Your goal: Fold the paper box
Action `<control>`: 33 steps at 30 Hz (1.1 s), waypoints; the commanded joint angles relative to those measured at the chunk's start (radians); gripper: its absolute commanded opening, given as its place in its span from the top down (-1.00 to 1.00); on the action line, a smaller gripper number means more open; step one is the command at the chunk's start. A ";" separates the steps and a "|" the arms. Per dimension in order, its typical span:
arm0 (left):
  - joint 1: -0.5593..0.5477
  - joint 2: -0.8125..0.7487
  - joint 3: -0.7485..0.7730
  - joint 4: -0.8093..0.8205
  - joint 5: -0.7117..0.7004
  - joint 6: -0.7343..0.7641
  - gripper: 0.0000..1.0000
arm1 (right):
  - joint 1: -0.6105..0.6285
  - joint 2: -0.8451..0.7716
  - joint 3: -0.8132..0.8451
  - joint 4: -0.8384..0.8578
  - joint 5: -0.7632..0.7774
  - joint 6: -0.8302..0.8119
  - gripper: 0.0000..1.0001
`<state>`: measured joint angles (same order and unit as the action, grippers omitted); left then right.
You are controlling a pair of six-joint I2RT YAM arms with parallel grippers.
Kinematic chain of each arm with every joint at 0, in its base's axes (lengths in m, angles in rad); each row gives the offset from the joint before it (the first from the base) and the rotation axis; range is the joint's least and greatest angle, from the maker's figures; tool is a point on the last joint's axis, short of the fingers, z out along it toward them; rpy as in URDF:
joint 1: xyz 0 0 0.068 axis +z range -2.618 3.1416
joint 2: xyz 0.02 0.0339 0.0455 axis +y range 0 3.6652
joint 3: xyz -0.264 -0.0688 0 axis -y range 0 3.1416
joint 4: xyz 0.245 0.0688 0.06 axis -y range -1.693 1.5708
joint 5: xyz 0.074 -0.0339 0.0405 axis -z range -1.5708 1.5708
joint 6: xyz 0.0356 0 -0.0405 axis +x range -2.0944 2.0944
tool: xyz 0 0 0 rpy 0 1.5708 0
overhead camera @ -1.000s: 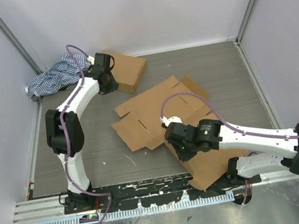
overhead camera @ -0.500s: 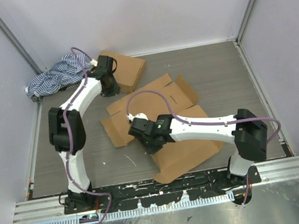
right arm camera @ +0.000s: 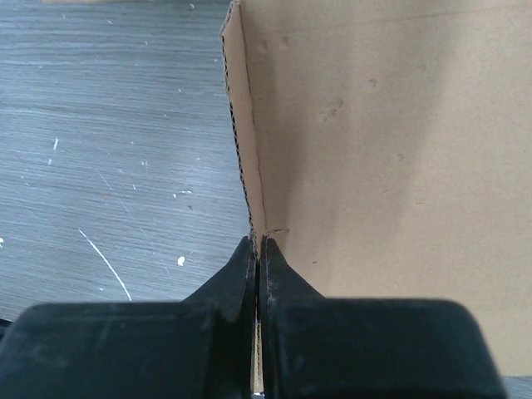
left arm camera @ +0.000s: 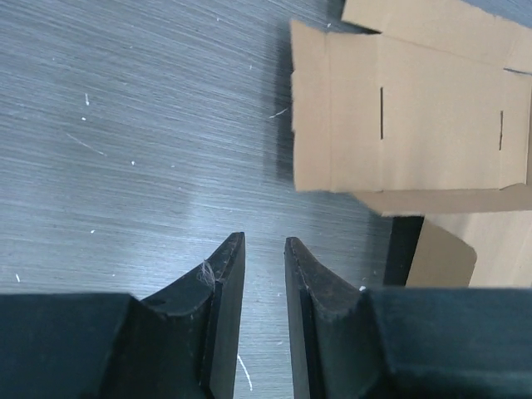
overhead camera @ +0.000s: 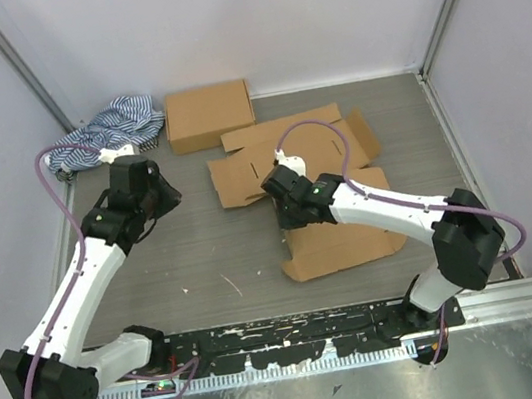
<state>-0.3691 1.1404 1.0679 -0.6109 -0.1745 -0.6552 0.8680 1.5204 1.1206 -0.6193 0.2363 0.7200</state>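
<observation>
The paper box is a flat, unfolded brown cardboard sheet (overhead camera: 289,155) in the middle of the table, with one panel (overhead camera: 344,243) reaching toward the near edge. My right gripper (overhead camera: 287,218) is shut on that panel's left edge. In the right wrist view the corrugated edge (right arm camera: 249,166) runs straight into the closed fingers (right arm camera: 258,243). My left gripper (overhead camera: 160,198) hovers left of the sheet, open, with only bare table between its fingers (left arm camera: 264,249). The sheet's slotted panel (left arm camera: 416,125) lies ahead of it to the right.
A folded brown box (overhead camera: 209,114) sits at the back, with a blue striped cloth (overhead camera: 99,135) bunched in the back left corner beside it. Grey walls close in the table on three sides. A metal rail (overhead camera: 271,356) runs along the near edge.
The left arm swung away from the folded box to the left middle of the table. The right gripper carried the cardboard sheet leftward and toward the back, turning it.
</observation>
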 commanded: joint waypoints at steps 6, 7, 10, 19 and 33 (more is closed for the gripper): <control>-0.004 -0.054 -0.026 -0.055 0.007 0.029 0.32 | 0.120 0.041 0.076 0.066 -0.052 0.001 0.98; -0.004 -0.060 -0.030 -0.059 0.005 0.034 0.32 | 0.155 0.047 0.079 0.058 -0.044 0.009 0.98; -0.004 -0.069 -0.036 -0.080 -0.004 0.049 0.31 | 0.252 0.082 0.096 0.056 -0.032 0.049 0.98; -0.004 -0.080 -0.099 -0.086 -0.016 0.051 0.29 | 0.351 0.197 0.118 0.183 -0.078 0.164 0.97; -0.003 -0.074 -0.187 -0.024 0.032 0.039 0.27 | 0.337 0.129 0.175 0.100 0.014 0.114 -0.39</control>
<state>-0.3695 1.0500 0.9081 -0.6922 -0.1711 -0.6174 1.2385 1.7573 1.2510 -0.4519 0.1471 0.8879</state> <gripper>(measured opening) 0.365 0.690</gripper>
